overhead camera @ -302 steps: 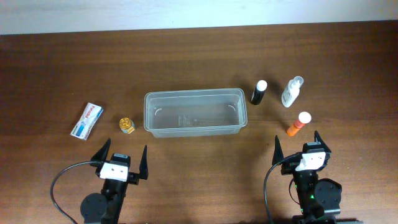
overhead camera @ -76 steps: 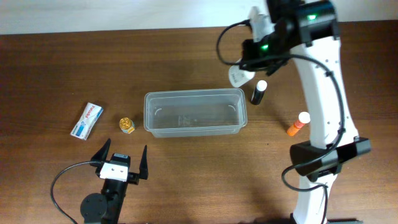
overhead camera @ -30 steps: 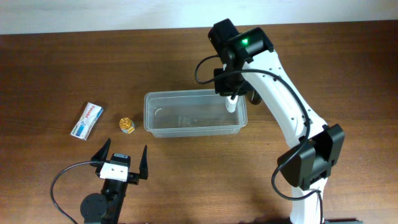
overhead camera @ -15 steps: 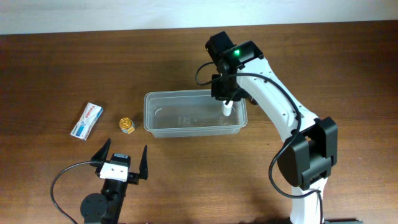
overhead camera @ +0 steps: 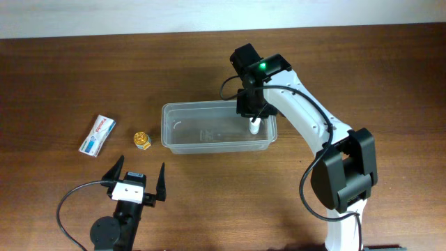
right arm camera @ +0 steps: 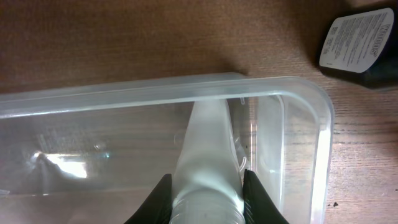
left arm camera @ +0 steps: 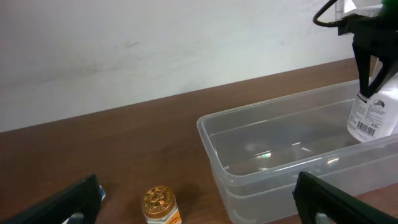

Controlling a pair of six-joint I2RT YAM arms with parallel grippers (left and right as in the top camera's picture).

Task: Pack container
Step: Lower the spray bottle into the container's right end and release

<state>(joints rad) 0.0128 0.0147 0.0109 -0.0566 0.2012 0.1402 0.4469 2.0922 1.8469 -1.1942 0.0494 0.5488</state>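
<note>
The container (overhead camera: 209, 105) sits in the middle of the table (overhead camera: 362, 63), its long sides running parallel to the far edge. It is clear plastic, and the wood shows through its floor. The table is dark brown wood with a fine grain running left to right. A pale, plain wall (left arm camera: 155, 43) rises along its far edge.

The right gripper (overhead camera: 254, 117) reaches over the container's right end, its two fingers (right arm camera: 155, 200) clamped on either side of a white bottle (right arm camera: 208, 158). The bottle hangs inside the bin close to the right end wall, its barcode label toward the near edge. Whether its base touches the floor cannot be told.

A black bottle (right arm camera: 360, 46) stands on the wood just outside the container's far right corner.

The left gripper (overhead camera: 141, 171) rests near the near edge, left of centre, its fingers spread wide and holding nothing. A small gold-capped bottle (overhead camera: 142, 140) stands just beside the container's left end. A white packet (overhead camera: 97, 134) lies further toward the left edge.
</note>
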